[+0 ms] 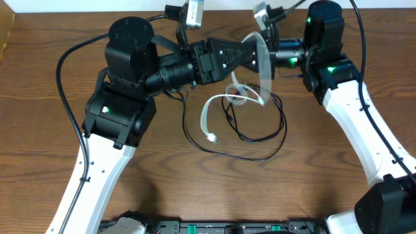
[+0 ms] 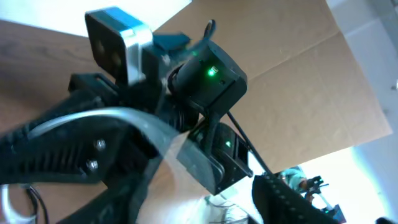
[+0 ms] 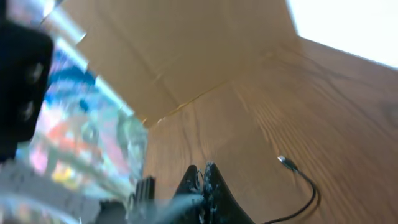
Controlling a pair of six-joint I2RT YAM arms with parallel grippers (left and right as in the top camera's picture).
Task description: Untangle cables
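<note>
Overhead: white cable [image 1: 207, 114] partly lifted over black cable [image 1: 284, 125] on the surface [image 1: 195, 195].
Likely mid-separation; right tool grip unclear, left tool open and empty; next, draw white clear.

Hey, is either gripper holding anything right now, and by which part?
The right gripper seems shut, but whether it holds the white cable, at a raised stretch partway along its length, cannot be told. The left gripper is open and holds nothing.
</note>
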